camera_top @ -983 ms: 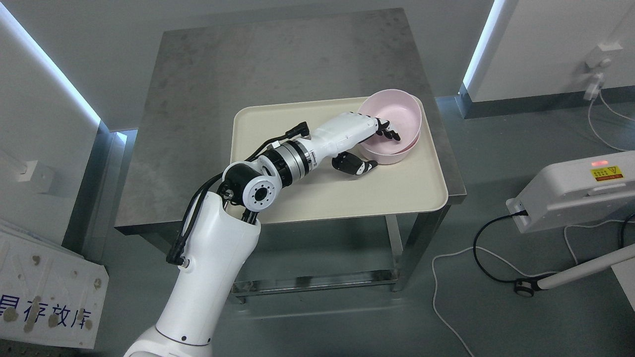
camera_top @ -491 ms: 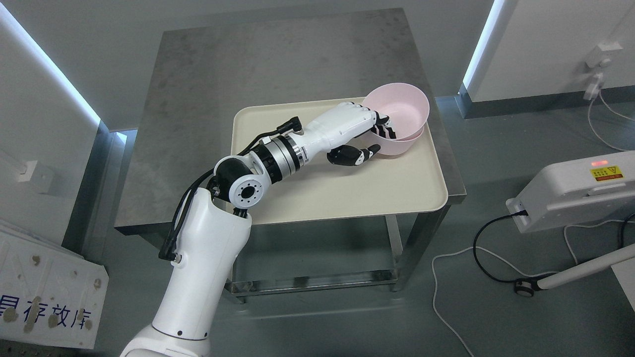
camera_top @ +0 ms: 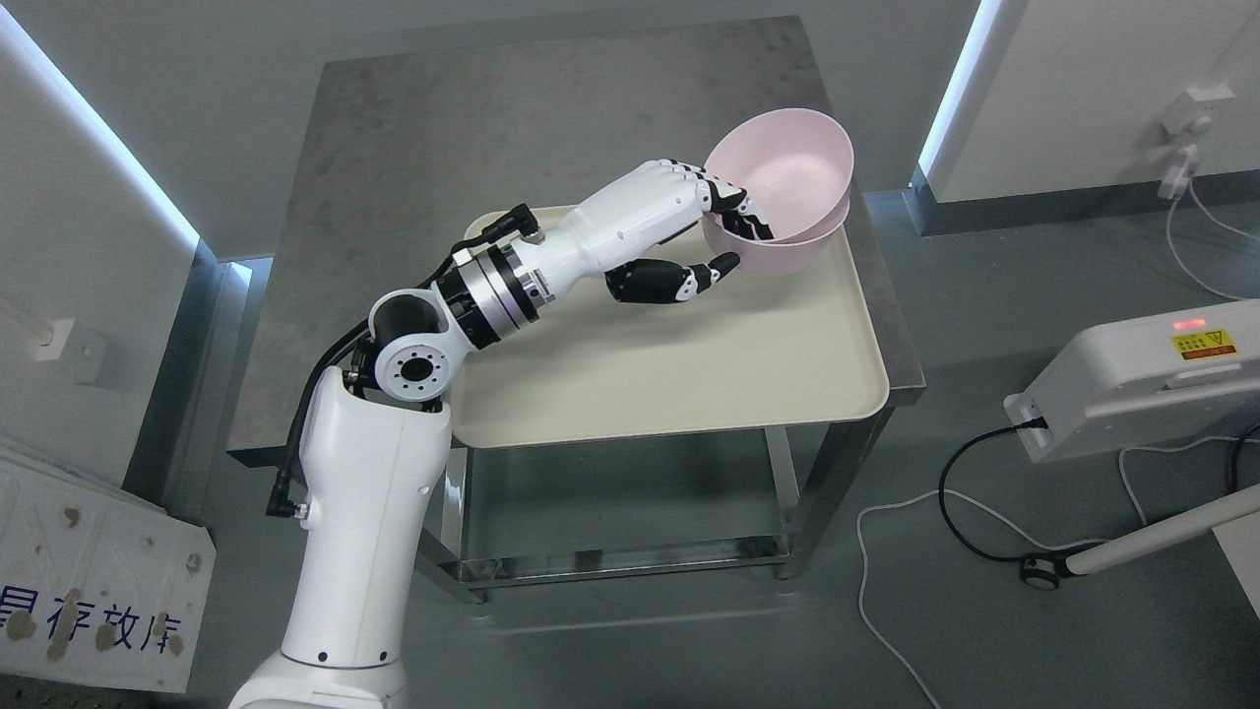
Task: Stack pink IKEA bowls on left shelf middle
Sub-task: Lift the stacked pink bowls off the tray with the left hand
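Observation:
My left hand (camera_top: 730, 239) grips the near rim of the pink bowls (camera_top: 787, 177), which look like two nested together. Black fingers (camera_top: 745, 215) curl inside the bowl and the thumb (camera_top: 714, 268) presses under its outer wall. The bowls are lifted clear above the back right corner of the cream tray (camera_top: 689, 374) and tilt slightly toward me. My left arm reaches in from the lower left across the tray. The right hand does not show.
The tray lies on a grey metal table (camera_top: 492, 128) with a lower rail. A white device (camera_top: 1132, 379) with cables sits on the floor at the right. A white printed board (camera_top: 89, 581) leans at the lower left.
The left hand has raised the pink bowls off the tray and carried them up and slightly back. The elbow has swung left.

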`<state>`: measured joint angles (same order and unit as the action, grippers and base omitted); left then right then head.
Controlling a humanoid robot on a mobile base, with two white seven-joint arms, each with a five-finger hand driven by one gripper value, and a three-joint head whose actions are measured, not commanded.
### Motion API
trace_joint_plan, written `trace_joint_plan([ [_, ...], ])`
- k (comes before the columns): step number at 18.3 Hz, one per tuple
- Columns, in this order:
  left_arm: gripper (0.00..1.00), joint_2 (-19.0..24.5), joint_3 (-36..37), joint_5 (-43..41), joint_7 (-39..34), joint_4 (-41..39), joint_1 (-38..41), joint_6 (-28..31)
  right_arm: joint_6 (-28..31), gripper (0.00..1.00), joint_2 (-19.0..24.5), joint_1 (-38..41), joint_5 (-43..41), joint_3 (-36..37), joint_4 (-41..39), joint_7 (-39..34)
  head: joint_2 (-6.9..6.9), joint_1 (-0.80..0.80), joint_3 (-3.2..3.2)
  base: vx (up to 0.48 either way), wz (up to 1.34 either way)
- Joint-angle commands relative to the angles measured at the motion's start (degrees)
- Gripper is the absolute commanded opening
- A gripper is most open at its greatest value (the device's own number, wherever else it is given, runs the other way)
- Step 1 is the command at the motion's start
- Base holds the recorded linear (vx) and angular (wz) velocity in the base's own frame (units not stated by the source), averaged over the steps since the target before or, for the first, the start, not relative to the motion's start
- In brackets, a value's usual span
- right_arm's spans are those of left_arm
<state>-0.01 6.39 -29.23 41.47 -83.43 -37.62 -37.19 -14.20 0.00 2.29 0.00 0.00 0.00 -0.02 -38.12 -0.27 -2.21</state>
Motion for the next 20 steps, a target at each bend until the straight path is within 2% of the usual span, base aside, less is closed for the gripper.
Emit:
trace_joint_plan([
  [1,0.07,1.0,-11.5,6.5,3.7,-7.7,2.5,-5.4,0.0,1.0,-1.0,0.0,-0.1,0.3,-1.0,0.0,0.0,0.0,0.0,0.0,0.0],
  [10,0.08,1.0,-14.9,8.4,3.9,-12.4,9.9,-7.6,0.0,1.0,-1.0,0.0,-0.1,0.3,-1.0,0.0,0.0,0.0,0.0,0.0,0.0],
  [20,0.08,1.0,-16.2,9.4,3.9,-14.0,11.7,-7.6,0.0,1.0,-1.0,0.0,-0.1,0.3,-1.0,0.0,0.0,0.0,0.0,0.0,0.0],
])
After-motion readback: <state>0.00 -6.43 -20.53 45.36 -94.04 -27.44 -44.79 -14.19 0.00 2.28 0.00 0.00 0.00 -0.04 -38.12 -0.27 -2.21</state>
